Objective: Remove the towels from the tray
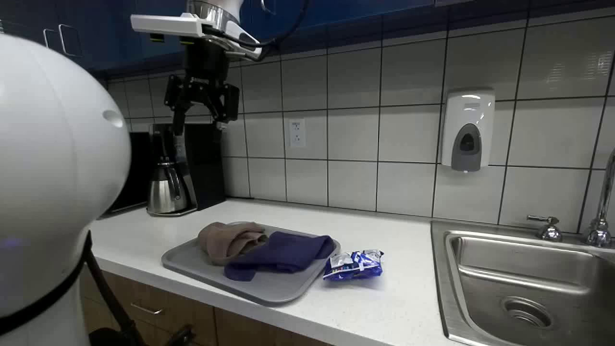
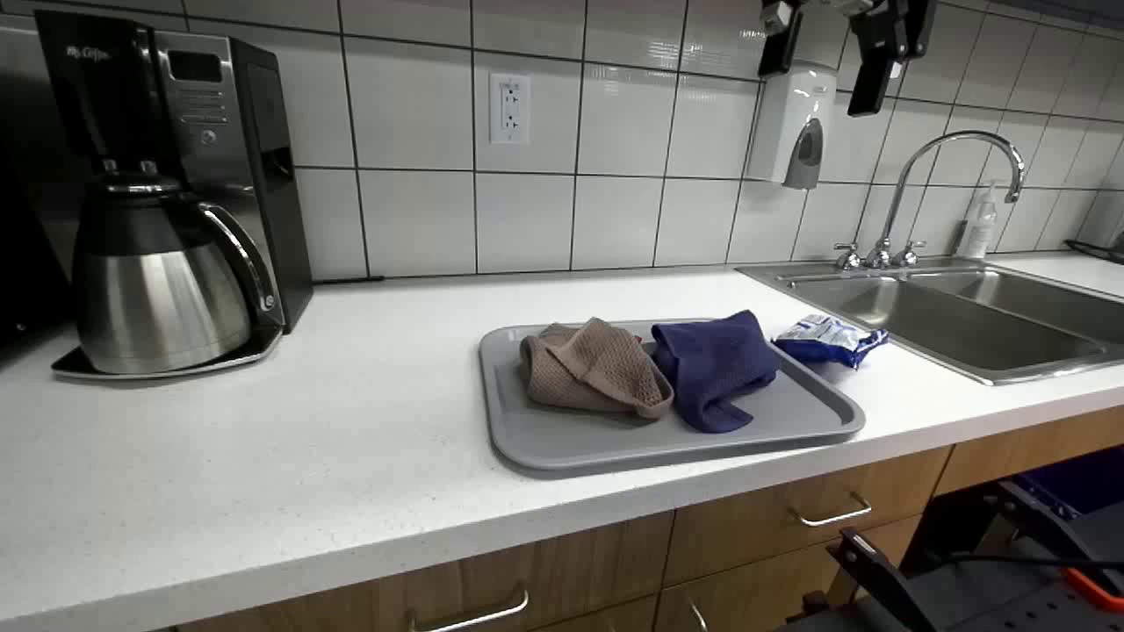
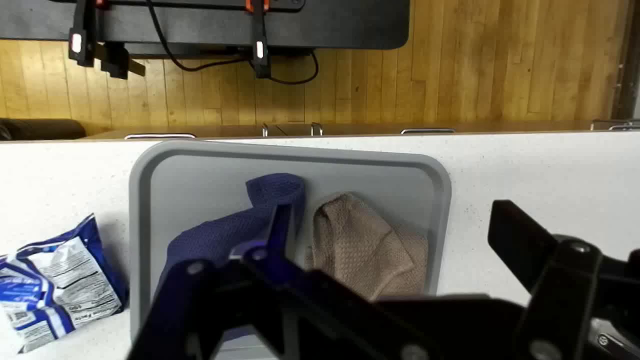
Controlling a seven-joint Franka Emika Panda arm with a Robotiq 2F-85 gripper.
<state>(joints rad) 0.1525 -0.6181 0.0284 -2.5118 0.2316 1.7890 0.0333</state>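
A grey tray point(image 1: 266, 288) lies on the white counter, and it also shows in an exterior view point(image 2: 562, 443) and the wrist view point(image 3: 200, 172). On it are a crumpled brown towel point(image 1: 223, 242), point(image 2: 597, 369), point(image 3: 367, 245) and a dark blue towel point(image 1: 288, 252), point(image 2: 716, 369), point(image 3: 220, 237), side by side. My gripper point(image 1: 201, 124), point(image 2: 821, 81), point(image 3: 393, 212) is open and empty, high above the counter. In the wrist view its fingers appear on either side of the brown towel, well above it, and hide part of both towels.
A blue and white snack bag point(image 1: 355, 265) lies beside the tray, between it and the steel sink point(image 1: 439, 288). A coffee maker point(image 2: 255, 175) with a steel carafe point(image 2: 162, 290) stands at the other side. A soap dispenser point(image 1: 468, 129) hangs on the tiled wall behind.
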